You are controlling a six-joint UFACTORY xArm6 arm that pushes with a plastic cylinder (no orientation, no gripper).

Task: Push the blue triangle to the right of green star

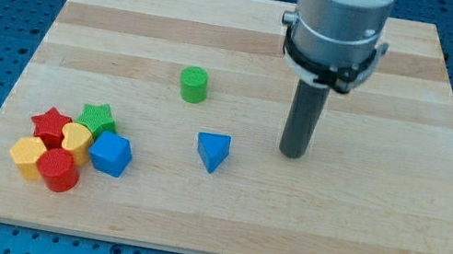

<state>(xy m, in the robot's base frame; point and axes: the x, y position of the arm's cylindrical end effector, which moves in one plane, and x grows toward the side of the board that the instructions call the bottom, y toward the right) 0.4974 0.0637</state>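
Observation:
The blue triangle (213, 152) lies near the middle of the wooden board (218, 228). The green star (98, 118) sits in a cluster of blocks at the view's lower left, well to the left of the triangle. My tip (294, 153) rests on the board to the right of the blue triangle and slightly above it, apart from it by a clear gap.
A green cylinder (194, 84) stands above and left of the triangle. Around the star lie a red star (50, 125), a yellow heart (77, 138), a blue cube-like block (111, 154), a red cylinder (59, 169) and a yellow-orange block (28, 156).

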